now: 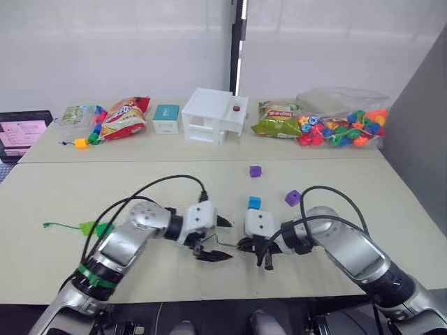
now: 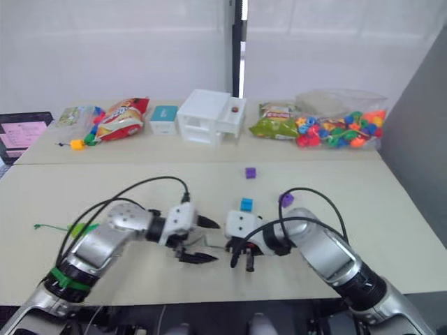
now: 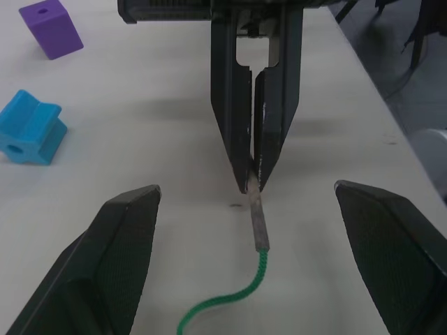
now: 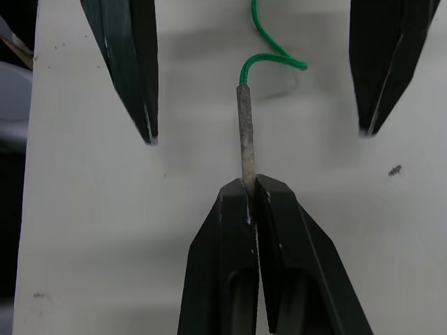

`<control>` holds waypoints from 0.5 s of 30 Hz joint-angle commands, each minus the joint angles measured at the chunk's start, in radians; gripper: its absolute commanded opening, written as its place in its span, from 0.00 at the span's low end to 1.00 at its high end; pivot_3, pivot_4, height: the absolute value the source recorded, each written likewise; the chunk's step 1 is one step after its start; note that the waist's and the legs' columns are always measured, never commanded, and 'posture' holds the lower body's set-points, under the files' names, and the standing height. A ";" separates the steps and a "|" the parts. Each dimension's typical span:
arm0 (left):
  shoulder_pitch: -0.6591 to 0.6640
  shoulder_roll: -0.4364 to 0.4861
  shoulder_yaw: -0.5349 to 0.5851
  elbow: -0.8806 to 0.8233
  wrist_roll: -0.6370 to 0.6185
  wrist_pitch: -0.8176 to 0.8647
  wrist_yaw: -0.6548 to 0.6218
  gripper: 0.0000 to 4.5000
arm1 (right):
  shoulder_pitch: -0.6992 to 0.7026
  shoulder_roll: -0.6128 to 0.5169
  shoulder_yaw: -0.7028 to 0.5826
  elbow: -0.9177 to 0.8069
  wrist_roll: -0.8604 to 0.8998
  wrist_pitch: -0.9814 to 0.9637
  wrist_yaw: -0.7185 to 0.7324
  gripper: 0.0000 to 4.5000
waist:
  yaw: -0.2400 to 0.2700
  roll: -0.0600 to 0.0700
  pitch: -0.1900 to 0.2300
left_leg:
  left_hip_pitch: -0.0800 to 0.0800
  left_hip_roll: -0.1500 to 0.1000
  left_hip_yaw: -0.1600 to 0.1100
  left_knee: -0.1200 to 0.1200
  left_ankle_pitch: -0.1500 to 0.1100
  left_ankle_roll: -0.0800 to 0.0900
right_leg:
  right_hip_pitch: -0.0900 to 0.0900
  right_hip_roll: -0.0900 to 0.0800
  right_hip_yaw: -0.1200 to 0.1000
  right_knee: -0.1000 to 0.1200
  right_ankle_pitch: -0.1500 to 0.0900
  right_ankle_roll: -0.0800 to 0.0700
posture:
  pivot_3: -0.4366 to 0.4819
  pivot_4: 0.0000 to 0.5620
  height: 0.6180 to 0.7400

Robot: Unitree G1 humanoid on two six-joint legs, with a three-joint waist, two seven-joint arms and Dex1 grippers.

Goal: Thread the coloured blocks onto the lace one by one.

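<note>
Pinched tight, the right gripper (image 4: 250, 183) clamps the stiff tip of the lace (image 4: 244, 132) just above the table (image 1: 140, 188); facing it, the left gripper (image 3: 244, 209) gapes wide around the green string. Blue block (image 1: 254, 202) and purple blocks (image 1: 292, 197) sit just beyond.

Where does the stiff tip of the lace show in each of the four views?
Left eye: tip between the two grippers, low centre.
Right eye: tip between the grippers.
Left wrist: tip at centre, pinched by the right gripper.
Right wrist: tip rising from the shut fingers.
Shared landmark: the green lace trailing from the tip.
</note>
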 commanded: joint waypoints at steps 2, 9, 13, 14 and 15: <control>-0.040 -0.028 -0.037 0.059 0.043 -0.036 -0.024 0.88 | -0.014 -0.009 -0.008 -0.021 -0.010 0.010 -0.011 0.00 | 0.000 0.000 0.000 | 0.000 0.000 0.000 0.000 0.000 0.000 | 0.000 0.000 0.000 0.000 0.000 0.000 | 0.48 0.27 1.00; -0.056 -0.040 -0.025 0.081 0.052 -0.046 -0.038 0.38 | -0.005 -0.018 -0.017 -0.041 0.001 0.031 -0.020 0.00 | 0.004 0.000 0.000 | -0.001 0.000 0.000 0.000 0.000 0.000 | 0.000 -0.001 0.000 0.000 0.000 0.000 | 0.48 0.27 1.00; -0.059 -0.045 -0.010 0.059 0.028 -0.022 -0.045 0.09 | 0.000 -0.021 -0.016 -0.047 0.003 0.039 -0.023 0.00 | 0.004 0.000 0.000 | -0.001 0.000 0.000 0.000 0.000 0.000 | 0.000 -0.001 0.000 0.000 0.000 0.000 | 0.48 0.27 1.00; -0.057 -0.046 -0.008 0.051 0.024 -0.017 -0.047 0.01 | 0.000 -0.022 -0.016 -0.048 0.004 0.041 -0.024 0.00 | 0.003 0.000 0.000 | -0.001 0.000 0.000 0.000 0.000 0.000 | 0.000 -0.001 0.000 0.000 0.000 0.000 | 0.48 0.27 1.00; -0.055 -0.045 -0.007 0.044 0.023 -0.013 -0.048 0.01 | 0.000 -0.022 -0.015 -0.048 0.004 0.043 -0.025 0.00 | 0.003 0.000 0.000 | -0.001 0.000 0.000 0.000 0.000 0.000 | 0.000 -0.001 0.000 0.000 0.000 0.000 | 0.48 0.27 1.00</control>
